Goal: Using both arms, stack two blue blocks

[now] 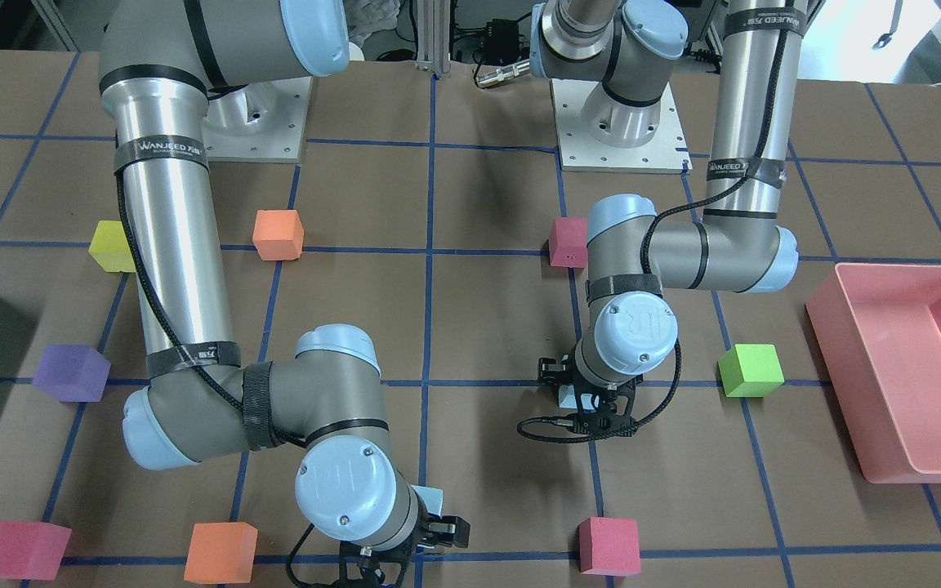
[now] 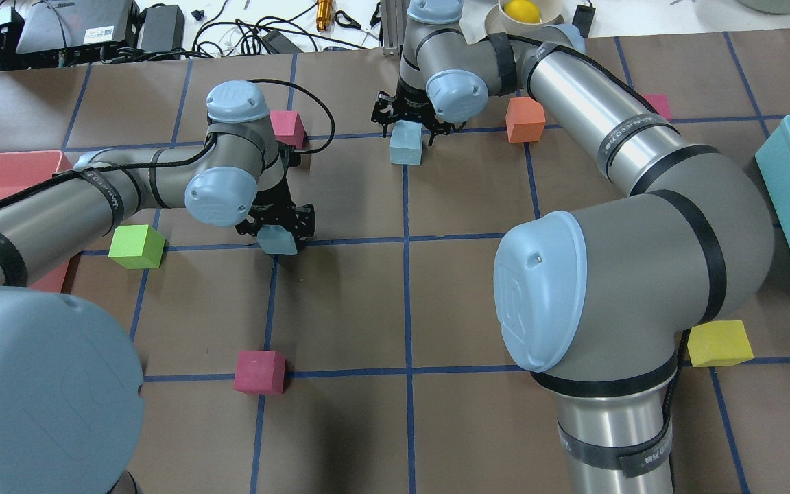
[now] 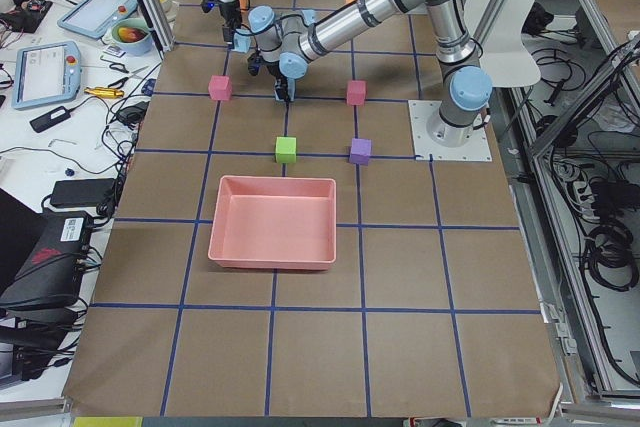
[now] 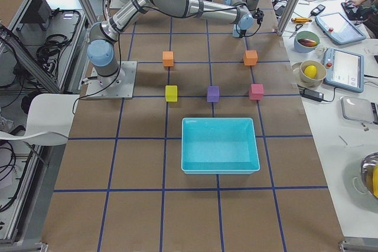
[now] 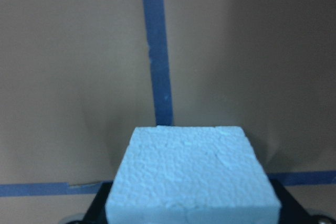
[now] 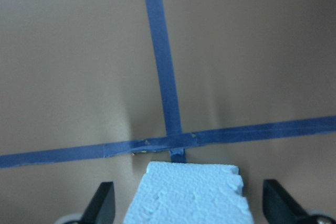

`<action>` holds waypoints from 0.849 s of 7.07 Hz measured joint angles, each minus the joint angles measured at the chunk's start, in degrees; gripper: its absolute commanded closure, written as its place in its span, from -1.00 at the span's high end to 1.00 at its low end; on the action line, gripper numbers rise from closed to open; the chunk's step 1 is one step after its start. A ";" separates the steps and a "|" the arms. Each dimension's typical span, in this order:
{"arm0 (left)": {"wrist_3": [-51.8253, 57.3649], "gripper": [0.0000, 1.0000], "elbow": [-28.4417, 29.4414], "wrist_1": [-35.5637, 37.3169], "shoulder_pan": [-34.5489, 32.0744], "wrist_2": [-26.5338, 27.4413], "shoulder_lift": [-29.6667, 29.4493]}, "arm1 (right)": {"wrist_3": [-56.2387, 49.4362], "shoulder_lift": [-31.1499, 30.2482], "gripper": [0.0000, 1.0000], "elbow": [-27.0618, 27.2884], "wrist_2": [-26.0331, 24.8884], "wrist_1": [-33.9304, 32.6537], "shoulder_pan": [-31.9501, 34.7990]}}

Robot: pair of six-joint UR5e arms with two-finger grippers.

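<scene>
Two blue cubes, one per hand. Left hand is just starting to close over left block: the jaws are still wide open, not yet on the side faces. That block is near green block, to its right in the overhead view. Can't tell if it's off the surface.

Right hand is wide open and straddles right block with a gap on each side, gripping nothing. That block is well apart from green block, further right and toward the far edge.

Handling, my guess: foam, so light and soft, with a rough skin that gives decent friction. Pinch opposite flat faces at mid-height, square on, with modest force. Over-squeezing dents it. Edges look crumbly, so avoid the corners.
</scene>
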 measured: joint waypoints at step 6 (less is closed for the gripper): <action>-2.00 0.04 10.28 -1.63 -1.60 -2.78 0.54 | -3.06 -11.70 1.00 1.03 -1.01 13.13 -3.11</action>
